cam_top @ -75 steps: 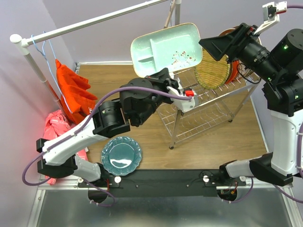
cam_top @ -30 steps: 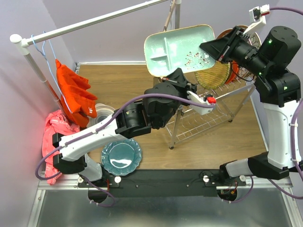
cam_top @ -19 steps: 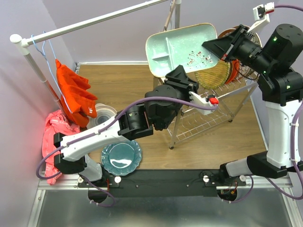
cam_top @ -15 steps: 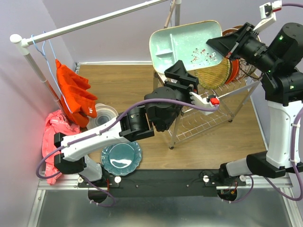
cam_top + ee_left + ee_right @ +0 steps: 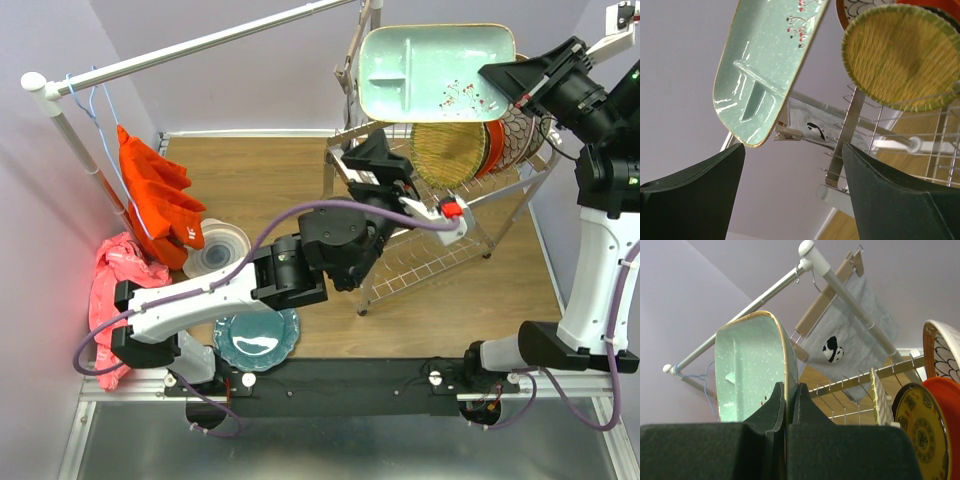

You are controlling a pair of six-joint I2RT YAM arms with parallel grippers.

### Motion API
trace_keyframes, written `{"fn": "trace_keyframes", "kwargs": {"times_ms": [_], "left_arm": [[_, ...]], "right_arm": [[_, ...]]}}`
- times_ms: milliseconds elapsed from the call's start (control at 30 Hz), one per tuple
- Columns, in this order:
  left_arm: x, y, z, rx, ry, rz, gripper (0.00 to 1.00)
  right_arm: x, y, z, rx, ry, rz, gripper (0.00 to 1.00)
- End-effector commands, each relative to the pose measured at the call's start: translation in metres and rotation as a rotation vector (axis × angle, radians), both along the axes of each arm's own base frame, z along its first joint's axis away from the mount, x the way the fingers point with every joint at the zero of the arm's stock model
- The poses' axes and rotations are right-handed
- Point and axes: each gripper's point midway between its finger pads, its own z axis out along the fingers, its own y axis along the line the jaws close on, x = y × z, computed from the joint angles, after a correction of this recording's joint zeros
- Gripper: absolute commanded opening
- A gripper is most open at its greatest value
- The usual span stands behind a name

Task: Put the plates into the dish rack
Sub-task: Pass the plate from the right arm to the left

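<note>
Though the left arm covers part of the teal scalloped plate [image 5: 255, 345] at the tabletop's near edge, and the yellow woven plate [image 5: 450, 152] hides most of the orange plate [image 5: 494, 148] behind it in the dish rack [image 5: 430, 255], the handover shows plainly. The right gripper [image 5: 788, 390] pinches tight on the rim of the mint divided plate [image 5: 430, 70], holding it in the air above the rack's back edge. The left gripper [image 5: 792, 150], clamped on that plate a second ago, now gapes wide and empty beneath it; the plate has risen and moved right.
</note>
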Motion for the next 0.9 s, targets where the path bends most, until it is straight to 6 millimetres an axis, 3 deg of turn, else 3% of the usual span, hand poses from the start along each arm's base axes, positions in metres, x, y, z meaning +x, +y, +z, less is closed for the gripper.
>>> {"fn": "trace_keyframes", "kwargs": {"times_ms": [0,267,433,467,533,567,600,633,800,867], "left_arm": [[-0.016,0.023,0.058,-0.394,0.091,-0.109,0.88],[-0.030,0.037,0.089,-0.749,0.236,-0.268,0.94],[-0.038,0.036,0.101,-1.012,0.420,-0.452,0.94],[-0.038,0.045,0.107,-1.069,0.445,-0.490,0.95],[-0.030,0.044,0.105,-1.177,0.527,-0.596,0.94],[-0.031,0.053,0.111,-1.230,0.547,-0.649,0.94],[-0.035,0.046,0.107,-1.226,0.591,-0.743,0.94],[-0.018,0.057,0.109,-1.323,0.658,-0.760,0.93],[-0.016,0.061,0.110,-1.372,0.781,-0.948,0.91],[-0.004,0.064,0.106,-1.387,0.810,-0.951,0.90]], "right_arm": [[-0.031,-0.005,0.060,0.036,-0.213,-0.027,0.00],[-0.030,-0.023,0.083,0.016,-0.314,-0.145,0.01],[-0.023,-0.034,0.088,0.031,-0.342,-0.219,0.00],[-0.023,-0.036,0.089,0.035,-0.349,-0.227,0.01],[-0.022,-0.038,0.091,0.044,-0.374,-0.244,0.00],[-0.025,-0.039,0.093,0.048,-0.390,-0.247,0.00],[-0.028,-0.039,0.096,0.051,-0.407,-0.249,0.00],[-0.027,-0.039,0.096,0.052,-0.420,-0.249,0.01],[-0.029,-0.039,0.092,0.049,-0.442,-0.248,0.01],[-0.033,-0.038,0.091,0.051,-0.458,-0.242,0.01]]}}
